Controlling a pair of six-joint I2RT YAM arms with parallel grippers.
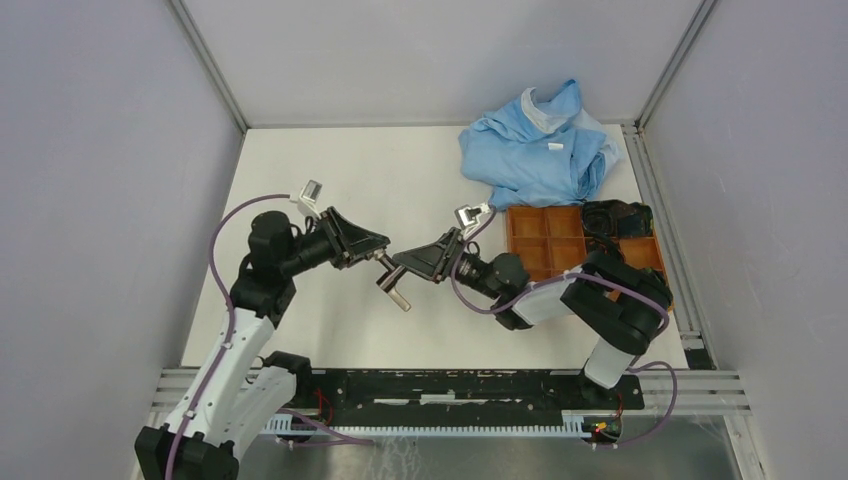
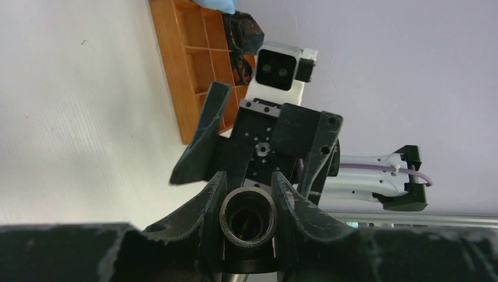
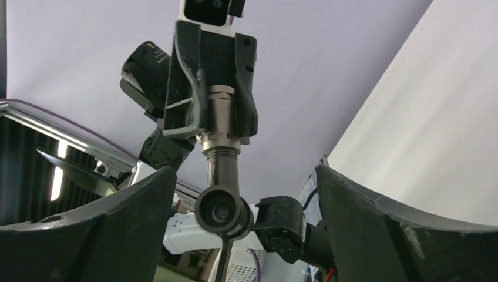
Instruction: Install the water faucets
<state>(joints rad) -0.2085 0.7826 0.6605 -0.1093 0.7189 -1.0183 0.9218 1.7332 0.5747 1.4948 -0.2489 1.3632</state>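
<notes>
While left gripper (image 3: 214, 134) clamps the T-shaped fitting (image 3: 222, 176) above mid-worktop (image 1: 350, 165), right gripper (image 1: 402, 266) gapes wide astride its end. Orange compartment tray (image 1: 545, 242) at right edge; blue cloth (image 1: 540, 150) in far right corner.

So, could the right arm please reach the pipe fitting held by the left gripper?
Probably yes: the right gripper stands open facing the pipe fitting's free end, with nothing between them.

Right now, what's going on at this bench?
The left gripper is shut on a dark metal faucet fitting, holding it above the middle of the table. The right gripper faces it, jaws open to either side of the fitting's free end without gripping. The orange tray sits back right.
</notes>
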